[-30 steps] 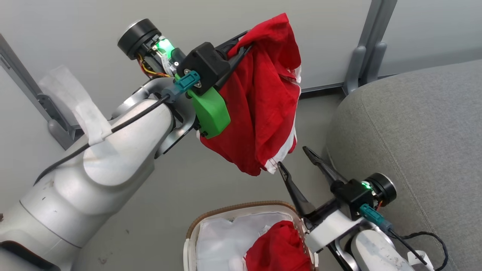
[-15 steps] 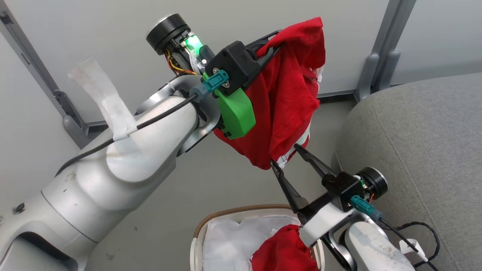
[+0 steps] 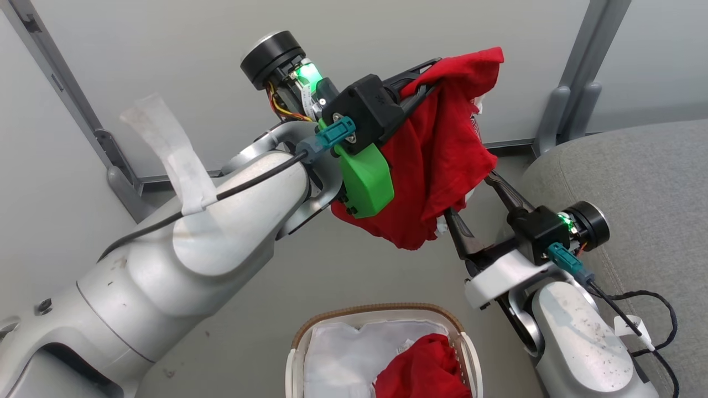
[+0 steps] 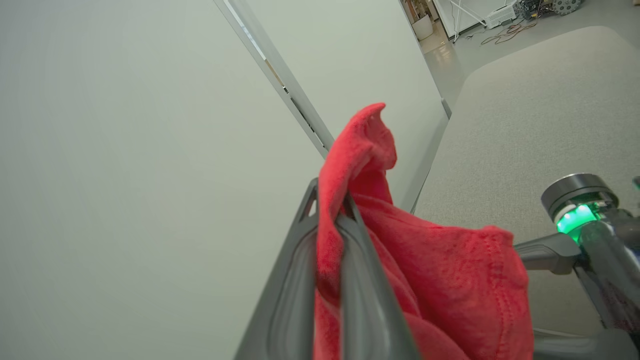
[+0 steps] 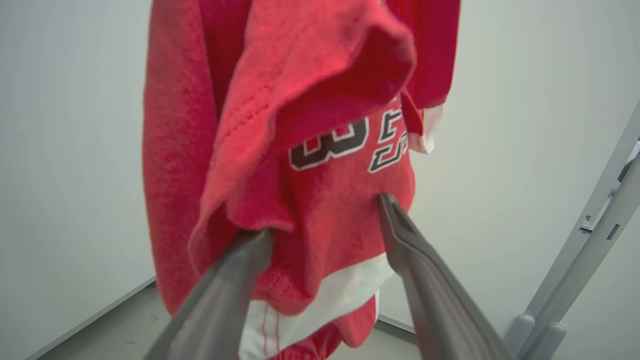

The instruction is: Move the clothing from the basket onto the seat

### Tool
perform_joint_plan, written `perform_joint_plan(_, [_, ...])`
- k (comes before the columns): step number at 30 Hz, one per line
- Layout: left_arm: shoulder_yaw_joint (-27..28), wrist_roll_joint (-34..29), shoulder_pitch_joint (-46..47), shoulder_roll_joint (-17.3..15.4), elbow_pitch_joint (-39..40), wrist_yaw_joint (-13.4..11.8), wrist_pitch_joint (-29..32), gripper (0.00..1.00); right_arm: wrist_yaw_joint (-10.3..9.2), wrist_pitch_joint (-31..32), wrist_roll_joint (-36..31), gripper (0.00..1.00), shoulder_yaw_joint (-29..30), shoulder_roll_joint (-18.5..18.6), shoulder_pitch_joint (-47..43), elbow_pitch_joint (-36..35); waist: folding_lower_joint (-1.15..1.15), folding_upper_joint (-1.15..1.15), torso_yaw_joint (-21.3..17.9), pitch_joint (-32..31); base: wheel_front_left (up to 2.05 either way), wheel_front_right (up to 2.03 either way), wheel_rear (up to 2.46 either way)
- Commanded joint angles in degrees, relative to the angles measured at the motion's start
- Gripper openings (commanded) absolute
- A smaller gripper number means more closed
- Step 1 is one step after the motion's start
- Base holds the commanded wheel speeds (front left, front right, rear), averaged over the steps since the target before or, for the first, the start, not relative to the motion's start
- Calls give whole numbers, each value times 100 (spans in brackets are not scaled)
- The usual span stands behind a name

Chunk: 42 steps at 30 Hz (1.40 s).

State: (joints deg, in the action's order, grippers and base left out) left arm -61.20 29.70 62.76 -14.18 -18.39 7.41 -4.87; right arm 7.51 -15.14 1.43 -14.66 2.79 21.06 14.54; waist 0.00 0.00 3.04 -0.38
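Red garment (image 3: 437, 149) hanging from your left gripper (image 4: 330, 196), clear of the basket (image 3: 376, 309).
Your left gripper's fingers are pinching together on a top fold, and your right gripper (image 5: 325, 216) is straddling the white-striped hem, fingers apart. Black white-edged numerals (image 5: 345, 145) are showing, a 3 and what may be a 5, partly folded. The seat (image 3: 636, 171) edge is lying behind your right arm, with grey floor (image 3: 310, 276) below the cloth. A second red garment (image 3: 423, 370) is sitting in the basket.
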Motion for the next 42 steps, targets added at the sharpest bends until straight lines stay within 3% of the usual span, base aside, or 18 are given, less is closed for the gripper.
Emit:
perform_joint_plan(1, [-17,47,-97,9,33,10,-40,0,-4,-2,-20,100,33,20,99,50,0,0,5,-2,0,0,0])
perform_joint_plan(6, [-65,88,-142,20,80,10,-76,0,-4,-2,48,100,-95,19,299,323,0,0,16,2,0,0,0])
perform_joint_plan(7, [-69,109,-155,21,82,10,-80,0,-4,-2,59,78,-111,24,347,373,0,0,17,3,0,0,0])
perform_joint_plan(8, [-73,112,-168,19,83,10,-92,0,-4,-2,57,49,-133,23,395,426,0,0,19,4,0,0,0])
perform_joint_plan(12, [-57,169,-241,-15,35,-20,-127,0,-4,-2,47,23,-158,21,507,558,0,0,24,14,0,0,0])
perform_joint_plan(13, [-47,192,-265,-36,17,-34,-139,0,-4,-2,41,23,-157,21,525,566,0,0,20,18,0,0,0])
perform_joint_plan(14, [-34,207,-296,-65,-9,-46,-155,0,-4,-2,28,7,-155,20,538,571,0,0,14,24,0,0,0])
perform_joint_plan(15, [-26,227,-326,-88,-30,-58,-183,0,-4,-2,18,0,-148,20,537,573,0,0,9,28,0,0,0])
perform_joint_plan(22, [67,419,-710,-252,-181,-165,-412,0,-4,-2,26,0,51,21,400,496,0,0,-52,71,0,0,0])
perform_joint_plan(30, [211,731,-1521,-204,-437,-424,-844,2,-4,-2,33,0,406,21,347,267,0,0,-125,126,0,0,0])
perform_joint_plan(31, [237,749,-1645,-180,-488,-465,-896,30,-4,-2,21,0,448,21,353,233,0,0,-136,135,0,0,0])
perform_joint_plan(32, [255,770,-1753,-158,-528,-481,-935,48,-4,-2,9,0,488,21,358,200,0,0,-146,141,0,0,0])
perform_joint_plan(33, [283,769,-1880,-127,-574,-510,-968,95,-4,-2,-4,0,538,20,363,162,0,0,-158,150,0,0,0])
perform_joint_plan(34, [310,758,-1975,-104,-610,-525,-1002,100,-4,-2,-9,0,583,21,368,131,0,0,-168,157,0,0,0])
perform_joint_plan(42, [928,461,-2981,229,-568,-630,-1034,100,-5,-2,-83,0,971,21,274,-73,0,0,-183,218,0,0,0])
